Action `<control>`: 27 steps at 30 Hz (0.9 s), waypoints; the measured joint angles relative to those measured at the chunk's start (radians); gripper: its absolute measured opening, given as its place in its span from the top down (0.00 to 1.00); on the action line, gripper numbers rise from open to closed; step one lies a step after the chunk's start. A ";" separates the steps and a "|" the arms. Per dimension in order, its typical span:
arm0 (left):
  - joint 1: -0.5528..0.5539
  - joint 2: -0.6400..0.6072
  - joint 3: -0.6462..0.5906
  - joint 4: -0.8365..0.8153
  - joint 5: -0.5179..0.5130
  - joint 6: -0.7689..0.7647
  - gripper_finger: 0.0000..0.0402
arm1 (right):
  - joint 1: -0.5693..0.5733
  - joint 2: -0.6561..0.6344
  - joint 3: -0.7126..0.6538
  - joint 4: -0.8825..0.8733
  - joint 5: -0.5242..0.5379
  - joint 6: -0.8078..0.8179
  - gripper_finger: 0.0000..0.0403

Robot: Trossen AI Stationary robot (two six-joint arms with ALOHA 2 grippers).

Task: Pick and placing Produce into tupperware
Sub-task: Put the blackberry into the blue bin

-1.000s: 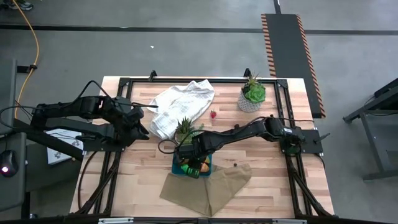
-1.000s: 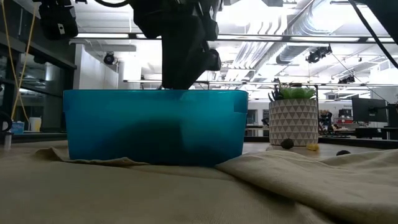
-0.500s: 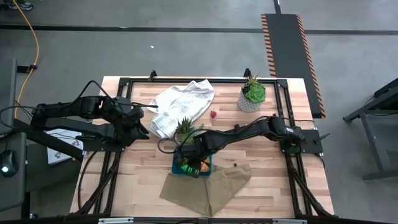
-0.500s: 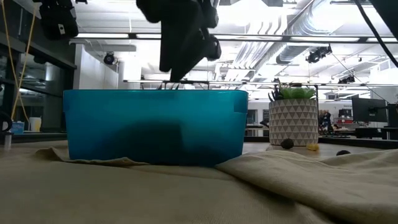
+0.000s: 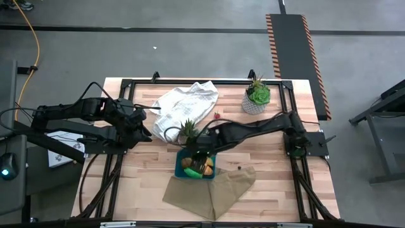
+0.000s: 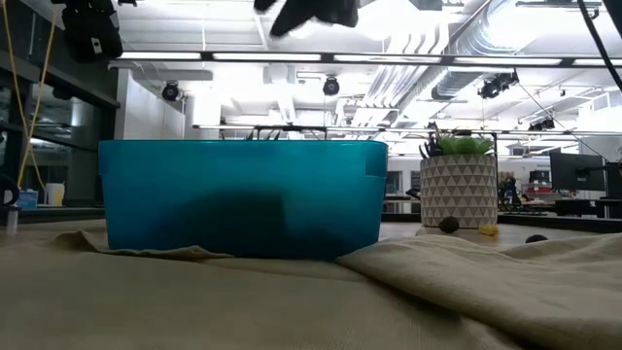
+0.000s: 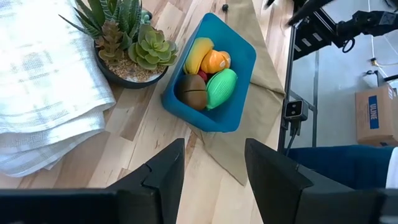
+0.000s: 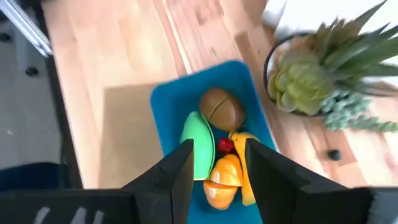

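The teal tupperware (image 5: 196, 167) stands on the wood table, its near end on a tan cloth (image 5: 212, 190). In it lie a banana (image 7: 198, 52), an orange piece (image 7: 216, 61), a brown kiwi (image 7: 193, 91), a green pepper (image 7: 220, 87) and a red berry (image 8: 225, 145). My right gripper (image 8: 217, 147) hangs open above the tupperware (image 8: 205, 118), holding nothing; the low view shows only its underside (image 6: 313, 10) at the top edge. My left gripper (image 7: 214, 144) waits open near the table's left edge (image 5: 147, 130). A red berry (image 5: 217, 116) and a dark berry (image 5: 239, 168) lie loose on the table.
A potted succulent (image 5: 188, 132) stands just beyond the tupperware's far side, under my right arm. A second potted plant (image 5: 256, 96) is at the far right, and a white towel (image 5: 183, 107) lies at the far middle. Black frame rails (image 5: 202, 80) border the table.
My right gripper has risen out of the tupperware, up and a little toward the far edge, and now hangs well above its rim with nothing between its fingers. The produce in the tupperware has stayed where it was.
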 joint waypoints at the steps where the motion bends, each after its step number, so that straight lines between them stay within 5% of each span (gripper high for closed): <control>1: 0.000 0.000 0.000 0.000 0.000 0.000 0.61 | 0.000 -0.018 0.000 0.000 0.006 0.000 0.66; 27: 0.000 0.001 0.000 0.017 -0.004 -0.056 0.61 | 0.020 -0.333 0.000 -0.096 0.145 -0.152 0.66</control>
